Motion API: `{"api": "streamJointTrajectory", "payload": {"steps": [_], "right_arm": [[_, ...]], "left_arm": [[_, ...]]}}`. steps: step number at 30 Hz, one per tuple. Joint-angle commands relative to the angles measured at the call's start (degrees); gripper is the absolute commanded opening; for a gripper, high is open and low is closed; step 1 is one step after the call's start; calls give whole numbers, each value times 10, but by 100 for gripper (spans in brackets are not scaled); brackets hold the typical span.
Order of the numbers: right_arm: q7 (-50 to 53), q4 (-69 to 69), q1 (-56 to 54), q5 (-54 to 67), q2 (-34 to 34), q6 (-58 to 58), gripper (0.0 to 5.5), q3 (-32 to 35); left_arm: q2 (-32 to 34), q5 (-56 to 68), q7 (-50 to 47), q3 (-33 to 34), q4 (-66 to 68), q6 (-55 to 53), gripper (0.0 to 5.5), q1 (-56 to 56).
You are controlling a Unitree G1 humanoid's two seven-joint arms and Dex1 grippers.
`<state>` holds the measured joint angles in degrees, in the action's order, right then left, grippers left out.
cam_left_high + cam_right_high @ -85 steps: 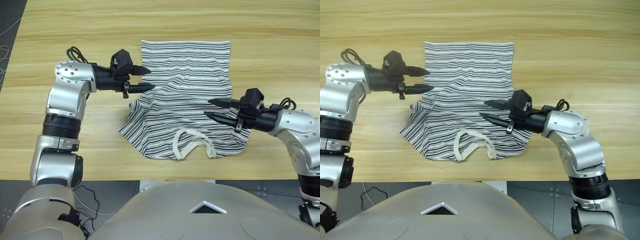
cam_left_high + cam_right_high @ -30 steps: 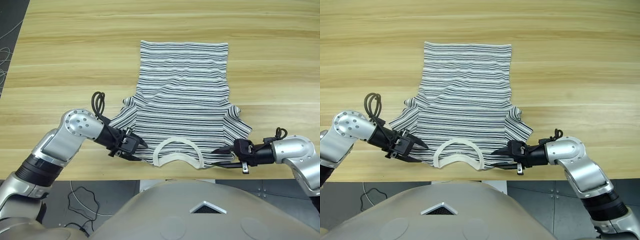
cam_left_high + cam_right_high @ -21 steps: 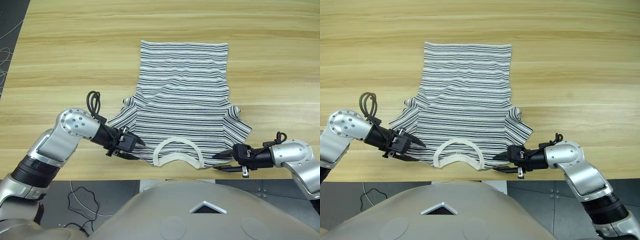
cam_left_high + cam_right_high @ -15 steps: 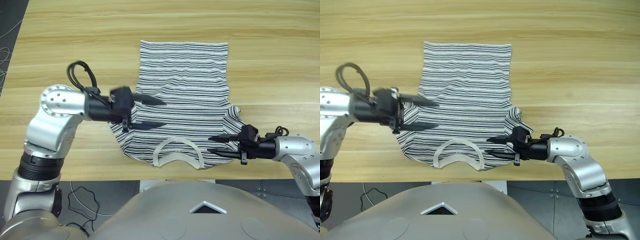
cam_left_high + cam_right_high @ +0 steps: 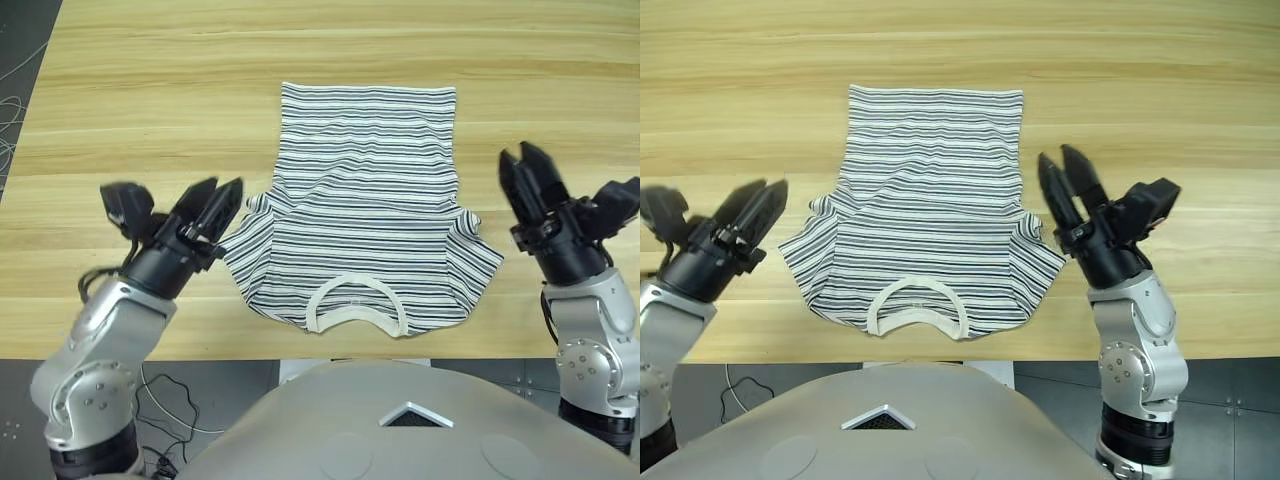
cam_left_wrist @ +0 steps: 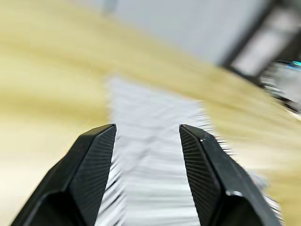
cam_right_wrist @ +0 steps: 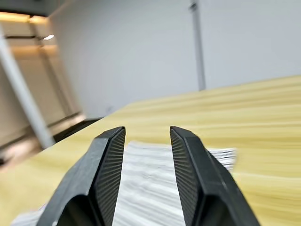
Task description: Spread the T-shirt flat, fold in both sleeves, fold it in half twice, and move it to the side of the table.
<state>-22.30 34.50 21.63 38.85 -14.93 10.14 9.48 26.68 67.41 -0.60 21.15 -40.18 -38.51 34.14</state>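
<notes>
Black-and-white striped T-shirt (image 5: 365, 200) lies on the light wooden table (image 5: 150, 100), approx. mid-width and in the near half. Hem is on the far side; the cream ribbed collar (image 5: 356, 302) sits just by the near edge. Body is spread mostly flat w/ a few wrinkles across the middle. Left sleeve (image 5: 243, 232) and right sleeve (image 5: 480, 248) both stick out to the sides, each a bit bunched where it meets the body, not folded in.

Left gripper (image 5: 226, 184) is up off the table on the robot's left, tips pointing fwd, beside the left sleeve. Its two black ribbed fingers (image 6: 96, 165) are spread moderately wide w/ nothing between them.

Right gripper (image 5: 516, 155) is raised on the robot's right, beside the right sleeve and apart from the cloth. Its fingers (image 7: 110, 165) are also parted, a clear gap, holding nothing; shirt and tabletop show through the gap.

Thin cables (image 5: 15, 75) lie on the dark floor (image 5: 22, 30) past the table's left end.
</notes>
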Motion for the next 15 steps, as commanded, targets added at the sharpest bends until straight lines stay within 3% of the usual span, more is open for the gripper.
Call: {"api": "streamJointTrajectory", "payload": {"steps": [1,9,15], "right_arm": [[75,-13,-74,-26,30,-12,174,24],[111,8,-108,-62,61,-20,174,-9],[118,16,-119,-67,66,-26,174,-13]], "left_arm": [[-19,45,-57,17,7,-26,253,56],[28,70,-155,31,57,-88,253,32],[81,27,-138,3,168,-156,253,-65]]}}
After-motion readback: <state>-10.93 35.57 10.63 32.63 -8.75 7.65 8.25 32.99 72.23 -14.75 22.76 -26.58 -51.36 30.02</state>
